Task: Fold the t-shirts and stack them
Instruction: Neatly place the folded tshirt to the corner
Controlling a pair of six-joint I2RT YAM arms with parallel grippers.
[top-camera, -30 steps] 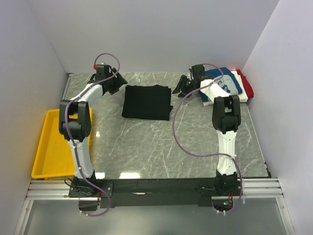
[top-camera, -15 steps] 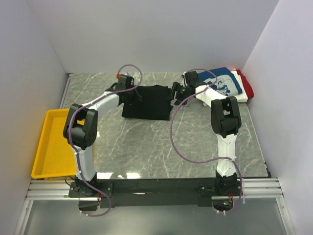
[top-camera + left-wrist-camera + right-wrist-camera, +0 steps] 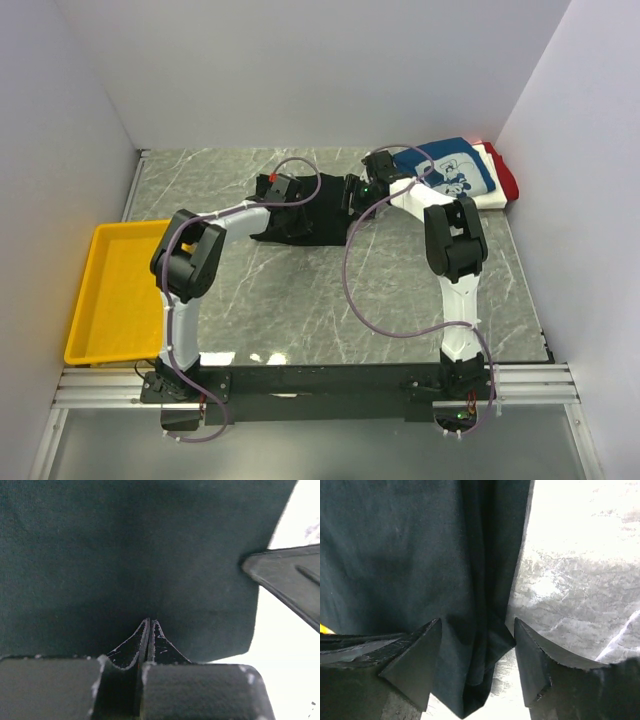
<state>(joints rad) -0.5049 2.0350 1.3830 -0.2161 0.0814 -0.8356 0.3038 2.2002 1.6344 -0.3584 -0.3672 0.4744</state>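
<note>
The black t-shirt lies folded flat on the table's far middle. My left gripper is over its lower part, jaws shut with no cloth seen between them. Its tips rest against the black cloth. At the shirt's right edge, my right gripper is open. In the right wrist view its fingers straddle a folded corner of the black shirt. Stacked at the back right are a blue t-shirt with white print, a white one and a red one.
A yellow tray sits off the table's left edge. White walls close in the grey marble table at the back and both sides. A finger of the right gripper shows in the left wrist view.
My left arm swung right from beside the shirt's left edge to over the shirt, and its jaws shut. My right gripper moved a little at the shirt's right edge.
</note>
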